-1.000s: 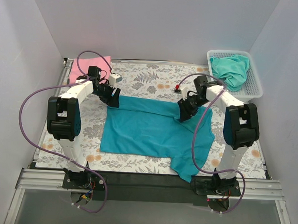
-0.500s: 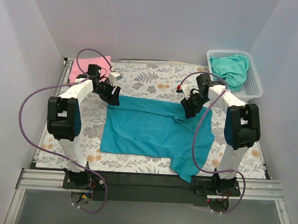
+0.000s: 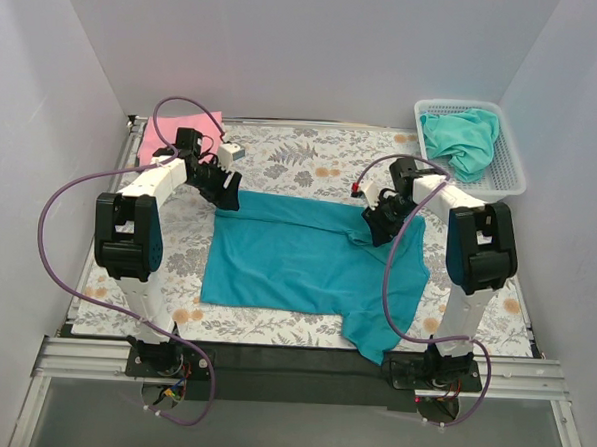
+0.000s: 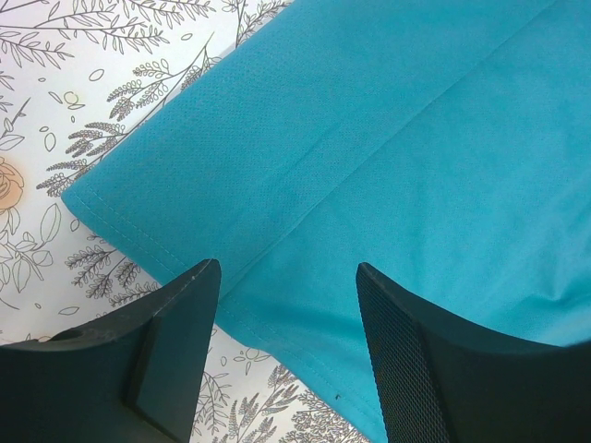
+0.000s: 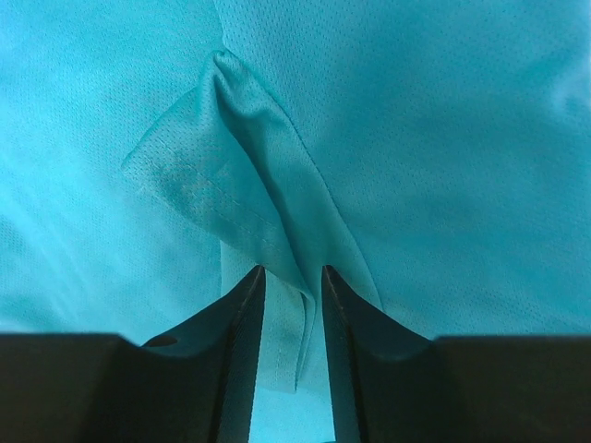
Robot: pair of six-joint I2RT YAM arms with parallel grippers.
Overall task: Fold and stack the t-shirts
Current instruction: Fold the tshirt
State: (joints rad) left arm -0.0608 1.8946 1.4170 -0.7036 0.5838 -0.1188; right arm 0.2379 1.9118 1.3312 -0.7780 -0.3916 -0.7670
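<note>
Your right claw (image 5: pixel 291 273) closing on fold of teal shirt (image 3: pixel 297 258); left claw (image 4: pixel 286 269) spread over far-left corner, far edge running between them.

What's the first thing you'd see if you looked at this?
The big teal-blue t-shirt spread flat on the flowery table cover jumps out first. At its far edge, the right gripper is closing on a fold and the left gripper hangs open over a corner. An aqua-green shirt lies bunched in the white basket, far right.
</note>
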